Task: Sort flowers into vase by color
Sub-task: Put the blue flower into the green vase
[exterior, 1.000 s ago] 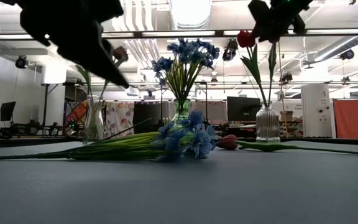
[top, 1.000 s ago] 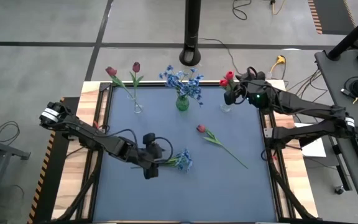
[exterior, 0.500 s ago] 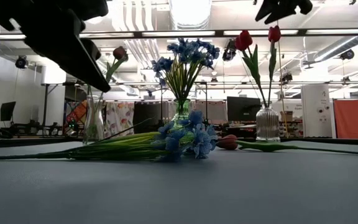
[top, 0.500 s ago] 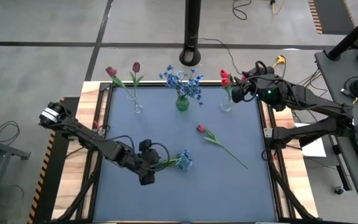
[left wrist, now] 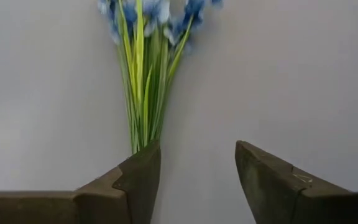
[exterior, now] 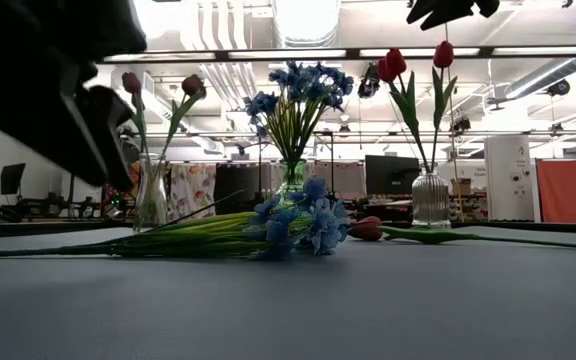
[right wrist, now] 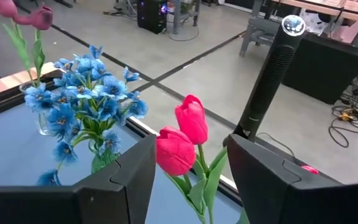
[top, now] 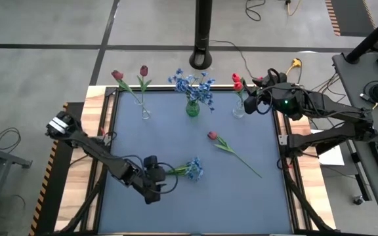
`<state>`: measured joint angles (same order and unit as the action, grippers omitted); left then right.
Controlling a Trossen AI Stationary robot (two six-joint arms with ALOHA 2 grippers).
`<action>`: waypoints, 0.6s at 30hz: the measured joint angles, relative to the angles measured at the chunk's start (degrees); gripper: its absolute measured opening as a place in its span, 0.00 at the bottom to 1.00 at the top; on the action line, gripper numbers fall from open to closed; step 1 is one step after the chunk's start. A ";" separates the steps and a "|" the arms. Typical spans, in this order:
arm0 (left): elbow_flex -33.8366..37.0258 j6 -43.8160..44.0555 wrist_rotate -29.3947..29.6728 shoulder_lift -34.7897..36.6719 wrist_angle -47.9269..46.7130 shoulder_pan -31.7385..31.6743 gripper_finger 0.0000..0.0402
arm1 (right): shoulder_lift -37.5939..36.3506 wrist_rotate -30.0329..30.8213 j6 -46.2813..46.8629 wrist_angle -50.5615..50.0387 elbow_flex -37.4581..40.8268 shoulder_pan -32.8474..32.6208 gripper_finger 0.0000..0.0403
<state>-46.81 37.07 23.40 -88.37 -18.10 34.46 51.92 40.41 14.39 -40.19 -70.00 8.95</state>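
Left gripper (left wrist: 196, 180) hung low at seven o'clock on the blue mat (top: 241, 203), jaws spread and empty, at the stem end of the blue sprig (top: 188, 169) lying flat toward three o'clock. Right gripper (right wrist: 188, 186) hovered parted and empty over the red tulips (top: 237, 82) in the one o'clock vase (top: 239, 110), while a loose red tulip (top: 231, 151) lay near centre.

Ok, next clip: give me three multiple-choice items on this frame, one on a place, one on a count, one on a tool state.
1. Where is the loose blue sprig?
A. flat on the mat
B. in the left tool
C. in the right vase

2. How many red tulips stand in the right vase?
A. none
B. two
C. four

3. The left tool is:
A. shut on the stems
B. open
C. out of view

Answers:
A, the blue sprig lies on the mat.
B, two blooms rise from the right vase.
B, the left tool shows a gap, with the stem ends by one finger.
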 joint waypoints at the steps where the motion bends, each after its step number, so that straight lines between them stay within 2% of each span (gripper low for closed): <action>1: 0.01 0.34 0.00 -0.68 0.11 0.02 0.49 | 0.00 0.01 0.00 0.01 0.00 -0.08 0.48; 9: 0.03 1.45 -0.27 -6.23 0.28 0.04 0.63 | 0.00 0.06 -0.08 0.10 0.00 -0.09 0.48; 18: 0.03 2.03 0.94 -7.44 0.22 0.02 0.65 | 0.00 0.06 -0.44 0.14 0.00 -0.09 0.48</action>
<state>-46.78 39.10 24.34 -95.81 -17.88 34.48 51.92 40.47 13.95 -40.05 -70.00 8.86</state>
